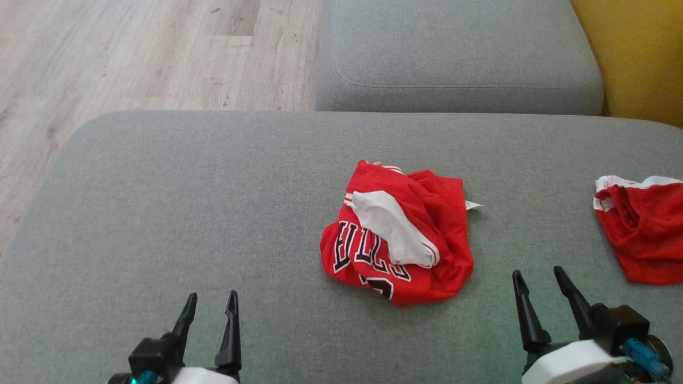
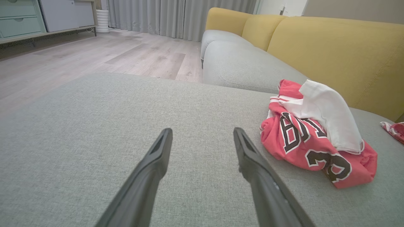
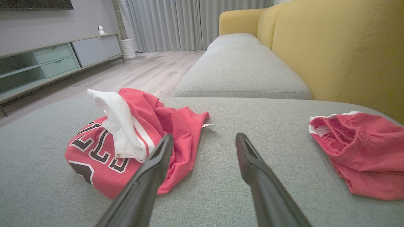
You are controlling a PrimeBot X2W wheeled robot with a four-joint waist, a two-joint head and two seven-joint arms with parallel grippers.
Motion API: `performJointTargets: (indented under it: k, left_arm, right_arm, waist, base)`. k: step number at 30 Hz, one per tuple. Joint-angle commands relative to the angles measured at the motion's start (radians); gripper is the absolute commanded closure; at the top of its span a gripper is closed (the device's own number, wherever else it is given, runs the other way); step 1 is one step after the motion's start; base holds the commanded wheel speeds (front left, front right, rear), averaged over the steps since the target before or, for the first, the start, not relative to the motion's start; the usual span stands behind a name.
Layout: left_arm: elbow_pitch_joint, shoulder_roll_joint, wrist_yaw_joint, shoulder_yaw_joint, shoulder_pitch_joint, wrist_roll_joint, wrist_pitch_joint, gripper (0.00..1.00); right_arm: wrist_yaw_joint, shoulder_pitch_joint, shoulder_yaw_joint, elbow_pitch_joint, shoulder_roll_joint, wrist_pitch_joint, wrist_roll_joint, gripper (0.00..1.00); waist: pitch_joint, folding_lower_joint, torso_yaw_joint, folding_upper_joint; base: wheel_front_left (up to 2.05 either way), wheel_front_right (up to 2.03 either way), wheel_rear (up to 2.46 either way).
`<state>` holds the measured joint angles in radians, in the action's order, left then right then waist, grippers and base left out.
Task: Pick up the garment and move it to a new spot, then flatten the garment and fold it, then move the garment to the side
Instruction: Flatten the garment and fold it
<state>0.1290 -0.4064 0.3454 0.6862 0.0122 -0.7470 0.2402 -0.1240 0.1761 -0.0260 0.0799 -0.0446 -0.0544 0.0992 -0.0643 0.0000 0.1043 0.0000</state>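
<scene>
The garment (image 1: 397,232) is a red jersey with black-and-white lettering and a white panel, crumpled in a heap on the grey sofa cushion (image 1: 213,202). It also lies at the right of the left wrist view (image 2: 315,138) and at the left of the right wrist view (image 3: 126,138). My left gripper (image 1: 211,301) hovers open near the front edge, well to the left of the jersey, with nothing between its fingers. My right gripper (image 1: 539,280) is open too, just right of the heap and close to its near edge. In the wrist views the left gripper (image 2: 202,134) and the right gripper (image 3: 203,138) show empty, spread fingers.
A second red garment (image 1: 643,229) with a white waistband lies at the cushion's right edge (image 3: 363,151). Another grey cushion (image 1: 459,58) sits behind, with the yellow backrest (image 1: 635,53) to the right. Wooden floor (image 1: 133,53) lies beyond the left edge; a low cabinet (image 3: 47,63) stands across the room.
</scene>
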Motion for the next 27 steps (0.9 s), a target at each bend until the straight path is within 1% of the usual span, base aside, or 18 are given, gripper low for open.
performJointTargets:
  k: [1, 17, 22, 27]
  left_arm:
    - [-0.023, -0.025, -0.001, -0.041, 0.035, 0.001, 0.014, 0.00]
    - [-0.023, -0.028, 0.003, -0.030, 0.044, 0.001, 0.004, 0.00]
    - [-0.028, -0.026, 0.006, -0.026, 0.050, 0.004, 0.002, 0.00]
    - [-0.029, -0.025, 0.007, -0.026, 0.055, 0.006, 0.003, 0.00]
  right_arm:
    - [-0.007, -0.040, -0.024, -0.029, -0.006, -0.014, 0.009, 0.00]
    - [-0.007, -0.049, -0.024, -0.023, -0.006, -0.016, 0.008, 0.00]
    - [-0.007, -0.054, -0.022, -0.021, -0.006, -0.016, 0.003, 0.00]
    - [-0.007, -0.083, -0.049, -0.025, -0.006, -0.005, -0.017, 0.00]
  waist:
    - [0.000, 0.0000, 0.000, 0.0000]
    - [0.008, 0.0000, 0.001, 0.0000]
    - [0.017, 0.0000, 0.012, 0.0000]
    - [0.035, 0.0000, 0.030, 0.0000]
  base:
    - [0.00, 0.00, 0.00]
    - [0.00, 0.00, 0.00]
    - [0.00, 0.00, 0.00]
    - [0.00, 0.00, 0.00]
